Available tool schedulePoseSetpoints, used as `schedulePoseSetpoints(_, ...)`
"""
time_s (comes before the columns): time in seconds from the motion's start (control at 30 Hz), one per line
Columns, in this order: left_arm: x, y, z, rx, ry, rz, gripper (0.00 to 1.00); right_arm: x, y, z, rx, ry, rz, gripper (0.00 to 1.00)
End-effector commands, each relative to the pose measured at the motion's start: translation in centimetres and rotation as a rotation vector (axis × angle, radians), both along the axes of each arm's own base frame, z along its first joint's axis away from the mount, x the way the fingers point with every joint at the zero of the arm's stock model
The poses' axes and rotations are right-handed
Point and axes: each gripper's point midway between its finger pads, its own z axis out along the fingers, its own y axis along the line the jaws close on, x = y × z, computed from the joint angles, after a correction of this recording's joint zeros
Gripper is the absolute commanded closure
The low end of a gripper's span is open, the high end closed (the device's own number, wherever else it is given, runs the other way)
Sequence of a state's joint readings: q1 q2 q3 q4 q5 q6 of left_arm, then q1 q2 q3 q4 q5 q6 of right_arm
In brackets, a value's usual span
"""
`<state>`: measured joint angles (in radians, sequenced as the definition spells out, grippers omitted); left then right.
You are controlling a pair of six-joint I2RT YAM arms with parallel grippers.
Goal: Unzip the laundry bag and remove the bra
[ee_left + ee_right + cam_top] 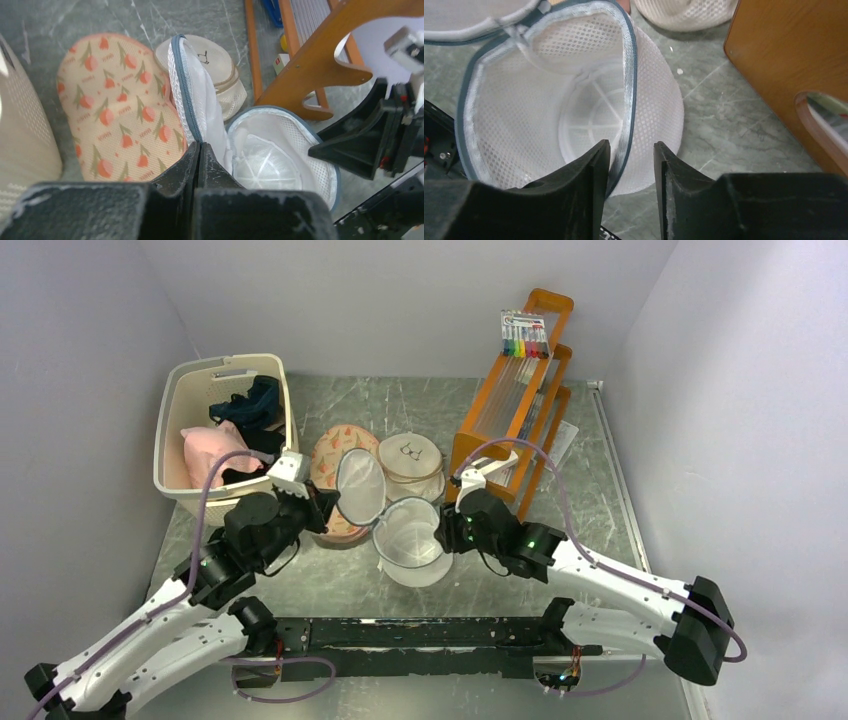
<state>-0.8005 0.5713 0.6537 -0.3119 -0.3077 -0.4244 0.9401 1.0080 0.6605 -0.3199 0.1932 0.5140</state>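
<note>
The left arm reached forward and inward, the left gripper (198,152) pinched shut on the raised flap of the laundry bag (285,155). The right arm stretched low from the other side, the right gripper (631,155) with jaws parted astride the bag's rim.

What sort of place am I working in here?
Likely a staged laundry test cell, not a home: a marbled table boxed in by plain white panels, with a clothes basket, the laundry bag and a peach wash bag.
</note>
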Motion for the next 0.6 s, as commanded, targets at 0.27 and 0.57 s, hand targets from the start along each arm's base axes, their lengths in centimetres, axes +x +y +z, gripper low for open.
schedulePoseSetpoints(0.27, -0.1, -4.9, 3.6, 0.378, -0.321, -0.42, 0.93, 1.7, -5.3, 12.0, 0.175, -0.249, -0.264, 0.32)
schedulePoseSetpoints(0.57, -1.9, -8.7, 1.1, 0.619, -0.372, -0.63, 0.93, 0.1, -10.3, 17.5, 0.306, -0.389, -0.346, 0.27)
